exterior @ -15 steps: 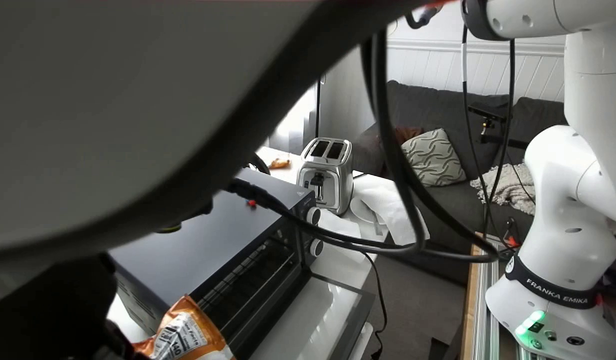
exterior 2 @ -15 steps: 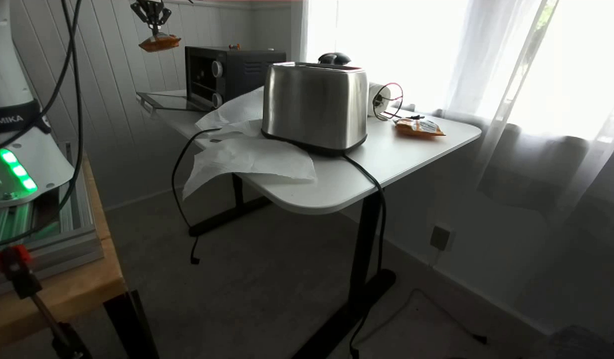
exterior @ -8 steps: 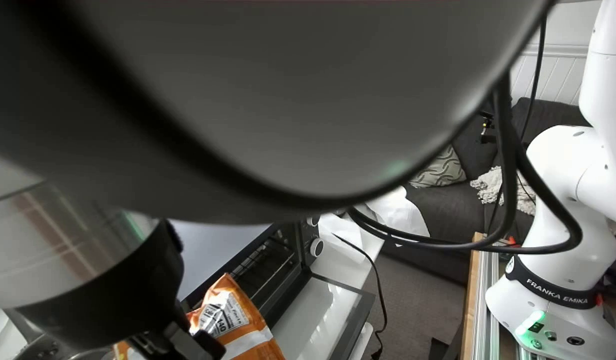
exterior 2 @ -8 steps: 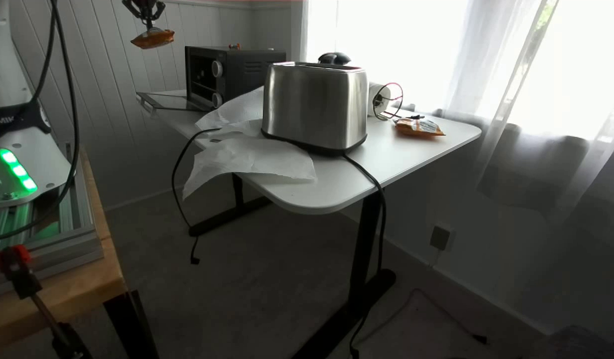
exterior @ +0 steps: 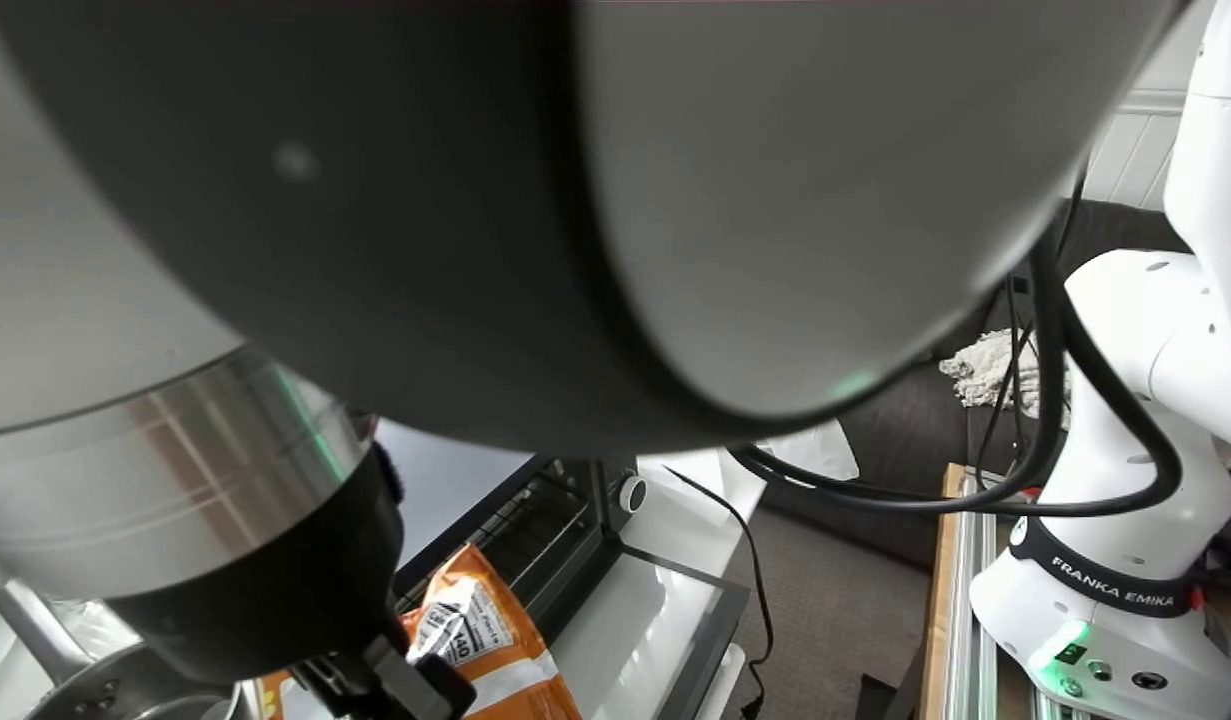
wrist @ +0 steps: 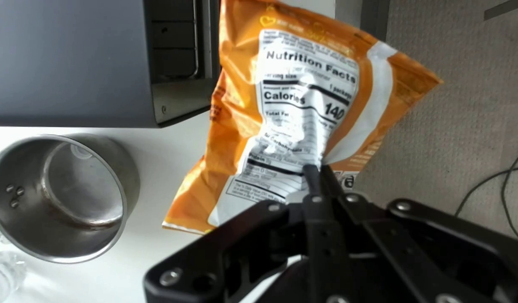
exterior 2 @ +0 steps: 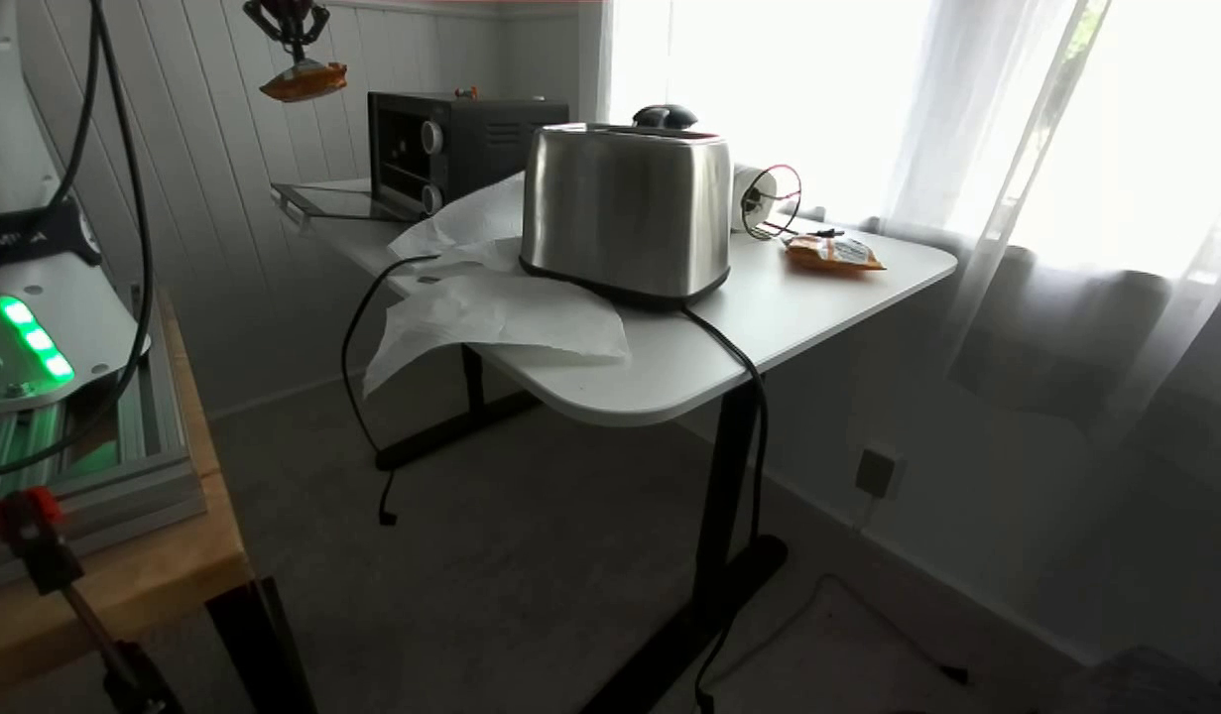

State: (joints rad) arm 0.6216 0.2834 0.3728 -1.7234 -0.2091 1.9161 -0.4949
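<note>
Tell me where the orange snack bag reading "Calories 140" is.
In the wrist view, the orange snack bag is upper centre, pinched in the gripper, right of the steel pot. In an exterior view, it hangs left of the toaster oven.

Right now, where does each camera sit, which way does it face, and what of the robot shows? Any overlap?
Wrist view: on the wrist, facing down along the fingers, which pinch an orange bag.
An exterior view: high beside the oven, facing down toward the base; the arm blocks much of it.
An exterior view: beyond the toaster, facing it and the oven; fingers at top, part of the base at left.
All three show oven and orange bag; both exterior views, the base.
</note>
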